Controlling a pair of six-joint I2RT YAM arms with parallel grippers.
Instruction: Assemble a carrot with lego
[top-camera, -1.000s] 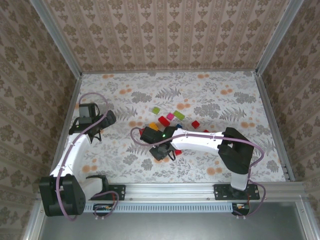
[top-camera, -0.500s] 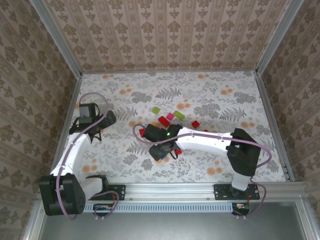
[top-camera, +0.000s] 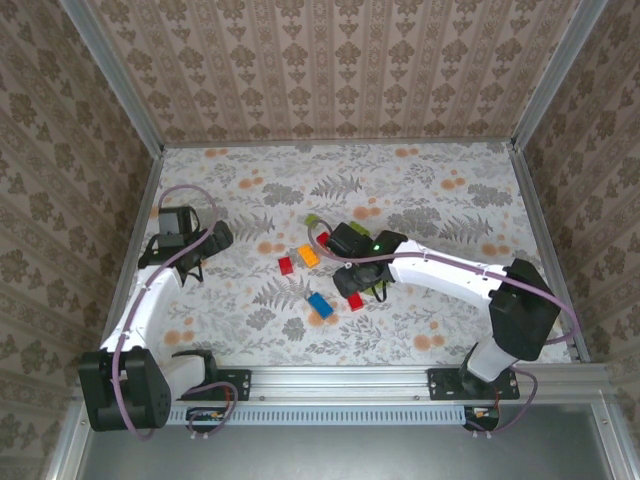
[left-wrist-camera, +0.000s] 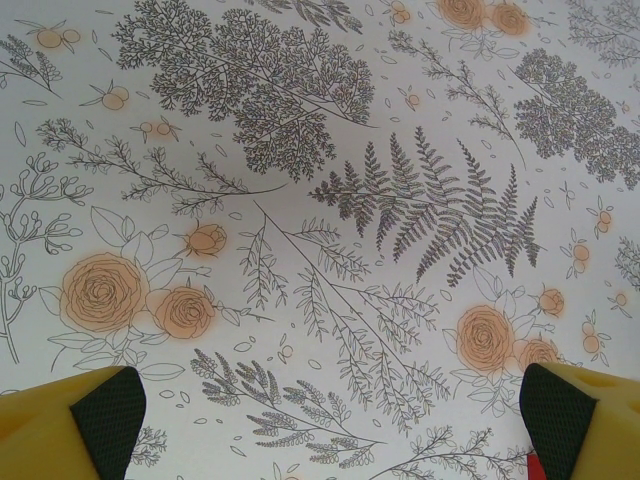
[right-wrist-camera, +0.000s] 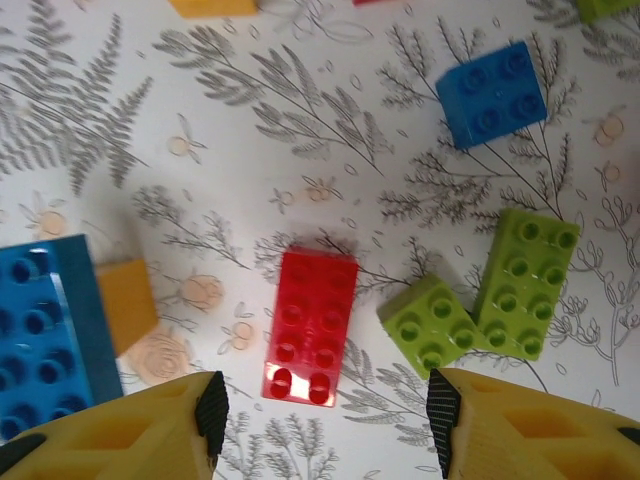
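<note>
Lego: loose bricks lie scattered around the middle of the floral counter (top-camera: 450, 190). None of them is joined into a carrot shape yet.
Nearest bricks: a red oblong brick (right-wrist-camera: 305, 325) lies flat with its studs up. A light green square brick (right-wrist-camera: 432, 325) is just to its right, touching a light green oblong brick (right-wrist-camera: 525, 285). A blue square brick (right-wrist-camera: 490, 95) lies further off.
Stack: a blue brick (right-wrist-camera: 45, 335) seems to sit on an orange brick (right-wrist-camera: 128, 305) to the left of the red one.
Right gripper (right-wrist-camera: 325, 415): hangs well above the cluster with its jaws partly apart and nothing in them. The near end of the red oblong brick lies well below the pads.
Left gripper (left-wrist-camera: 330, 425): jaws spread wide and empty, over bare counter well away from the bricks.
Stage: judged to be lining up a pick, with the assembly barely begun.
Risk, grip: closing now would catch nothing, as the pads are well above the red brick.
Risk, neighbours: the right pad is near the green square brick and the left pad is near the stack. A small sideways drift lower down could shove either one.
Risk, choice: a carrot calls for orange and green bricks, so picking red may waste a move.
</note>
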